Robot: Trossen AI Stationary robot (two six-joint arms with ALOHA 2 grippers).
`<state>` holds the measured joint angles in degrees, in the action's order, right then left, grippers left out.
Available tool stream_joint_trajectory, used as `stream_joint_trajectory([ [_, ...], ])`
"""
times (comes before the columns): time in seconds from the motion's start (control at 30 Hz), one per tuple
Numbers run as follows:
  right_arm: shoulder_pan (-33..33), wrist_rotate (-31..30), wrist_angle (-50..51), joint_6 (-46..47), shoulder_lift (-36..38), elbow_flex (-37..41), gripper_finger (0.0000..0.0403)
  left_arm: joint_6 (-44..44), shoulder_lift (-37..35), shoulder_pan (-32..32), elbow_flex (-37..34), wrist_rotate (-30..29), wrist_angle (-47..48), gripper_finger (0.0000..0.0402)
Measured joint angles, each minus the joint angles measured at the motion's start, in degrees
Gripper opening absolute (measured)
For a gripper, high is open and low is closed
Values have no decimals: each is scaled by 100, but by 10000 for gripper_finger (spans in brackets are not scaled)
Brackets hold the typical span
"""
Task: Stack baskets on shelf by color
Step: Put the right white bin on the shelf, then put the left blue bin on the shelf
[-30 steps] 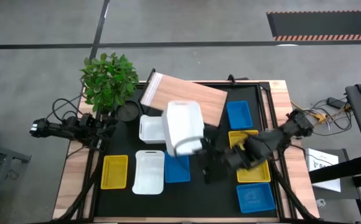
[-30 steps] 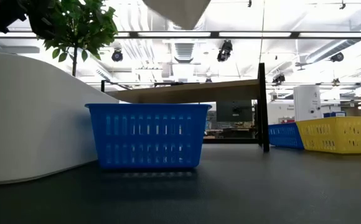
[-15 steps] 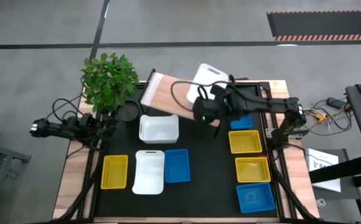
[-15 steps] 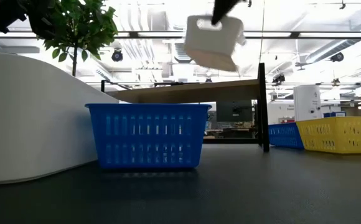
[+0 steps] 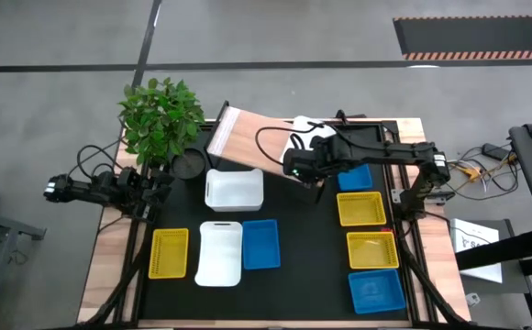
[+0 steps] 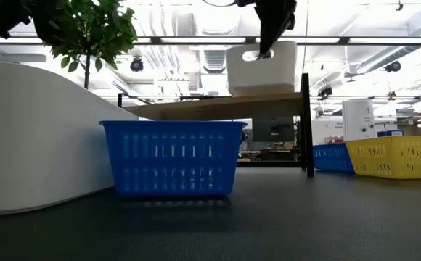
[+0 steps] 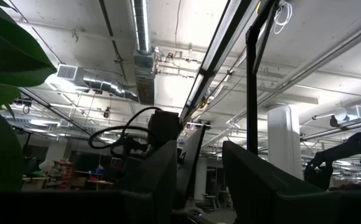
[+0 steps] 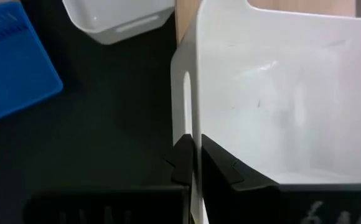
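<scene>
We saw the right gripper (image 8: pixel 193 163) pinching the thin rim wall of a white basket (image 6: pixel 261 69), one finger inside the wall and one outside, right beside the handle slot, with the jaws pressed almost together on the plastic. That basket sat on, or just above, the wooden shelf (image 5: pixel 248 142), toward the end farthest from the potted plant (image 5: pixel 160 115); in the low view its base looked level with the board, though we could not tell whether it bore weight yet. We judged the basket light and fairly stiff, since it hung level from a single rim pinch, but smooth plastic of that kind seemed likely to slip or swing if tilted, so the rim near a handle slot, or the middle of a short side, looked like the sound place to hold it. Another white basket (image 5: pixel 234 189) lay on the black surface just beside the shelf. The left gripper (image 7: pixel 193 168) waited at the surface's edge beside the plant, its fingers standing partly spread on nothing.
</scene>
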<state>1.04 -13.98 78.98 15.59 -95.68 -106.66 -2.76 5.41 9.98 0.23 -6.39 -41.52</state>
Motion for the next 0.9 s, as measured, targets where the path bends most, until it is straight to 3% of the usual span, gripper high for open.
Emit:
stream_joint_trajectory([
  [0.3, 0, -13, -140, 18, 0, 204, 13, 0, 0, 2, 1, 0, -1, 114],
  [0.67, 0, 95, 91, 107, 0, 80, 91, 0, 0, 1, 0, 0, -1, 114],
  [0.9, -162, 240, 592, 227, 94, -397, 100, 9, 0, 2, 0, 0, 0, 114],
])
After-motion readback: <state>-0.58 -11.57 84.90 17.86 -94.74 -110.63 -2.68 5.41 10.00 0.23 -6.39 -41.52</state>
